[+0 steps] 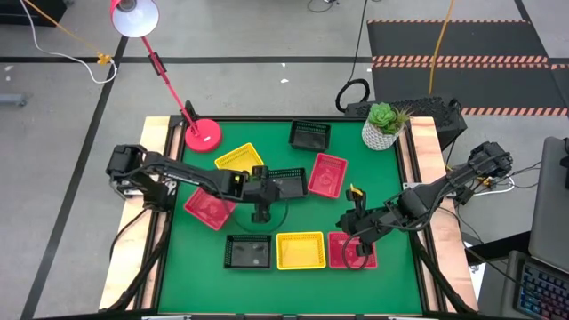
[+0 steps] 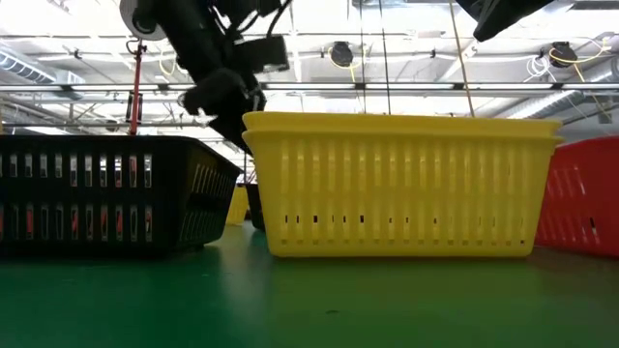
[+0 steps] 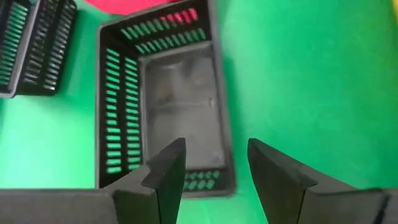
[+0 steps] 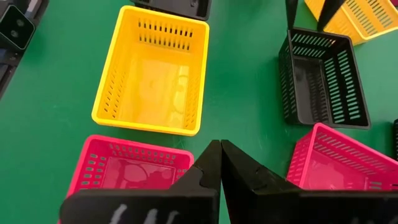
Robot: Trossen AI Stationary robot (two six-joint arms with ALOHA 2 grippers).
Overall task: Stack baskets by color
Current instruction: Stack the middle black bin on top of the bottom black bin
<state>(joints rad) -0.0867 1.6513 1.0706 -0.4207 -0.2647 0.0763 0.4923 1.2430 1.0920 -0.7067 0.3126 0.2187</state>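
Observation:
Slotted baskets lie about the green table. A black basket (image 1: 286,182) rests on its bottom at the middle. My left gripper (image 1: 264,191) hovers open over its left end wall (image 3: 199,179), and no touch shows. Another black basket (image 1: 309,135) sits at the far side, a yellow one (image 1: 238,158) and a red one (image 1: 210,206) to the left, and a red one (image 1: 326,174) right of centre. Along the near edge stand a black basket (image 1: 247,252), a yellow one (image 2: 401,184) showing two nested rims, and a red one (image 4: 124,165). My right gripper (image 4: 219,155) hangs shut above that red one.
A pink lamp with a round base (image 1: 204,135) stands at the far left corner, and a white plant pot (image 1: 382,129) at the far right. Bare green mat shows between the middle and near rows.

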